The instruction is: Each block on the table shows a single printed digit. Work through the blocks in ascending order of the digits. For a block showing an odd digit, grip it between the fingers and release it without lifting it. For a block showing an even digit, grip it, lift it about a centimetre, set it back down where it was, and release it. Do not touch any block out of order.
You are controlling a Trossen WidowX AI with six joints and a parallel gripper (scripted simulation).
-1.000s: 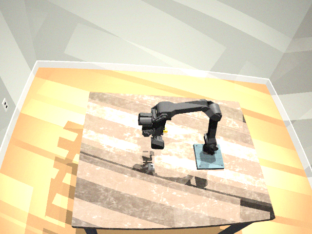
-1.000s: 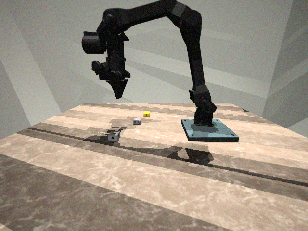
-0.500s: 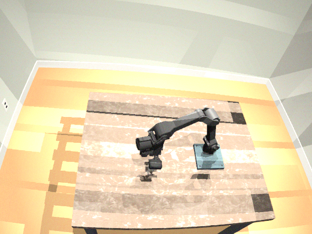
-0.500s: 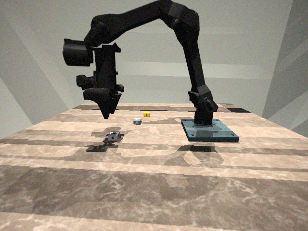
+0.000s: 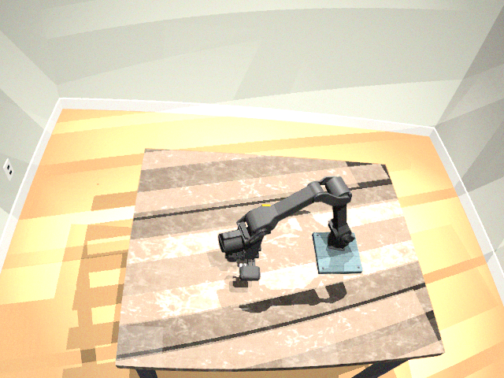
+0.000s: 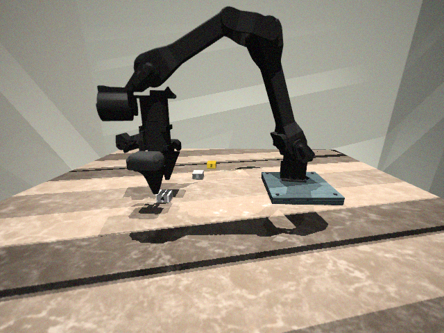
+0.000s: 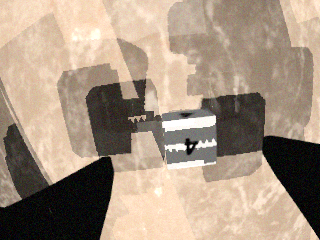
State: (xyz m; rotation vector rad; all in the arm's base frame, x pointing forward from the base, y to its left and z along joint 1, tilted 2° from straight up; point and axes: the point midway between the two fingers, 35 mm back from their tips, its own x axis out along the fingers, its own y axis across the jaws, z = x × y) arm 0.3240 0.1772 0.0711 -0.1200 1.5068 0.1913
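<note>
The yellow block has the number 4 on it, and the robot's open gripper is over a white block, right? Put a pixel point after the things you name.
Not quite: the number on the small yellow block (image 5: pixel 266 205) (image 6: pixel 211 164) is a 2, as the exterior view shows. The rest is right: the robot's black gripper (image 6: pixel 161 185) (image 7: pixel 190 155) is open over a white block (image 6: pixel 164 196) (image 7: pixel 190 134).

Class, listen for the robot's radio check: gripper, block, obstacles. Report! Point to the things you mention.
Gripper (image 6: pixel 161 185) (image 7: pixel 190 155) open, above the block marked 4. Block marked 4 (image 6: pixel 164 196) (image 7: pixel 190 137) on the table, not gripped. Nothing seen between the fingers and it.
</note>
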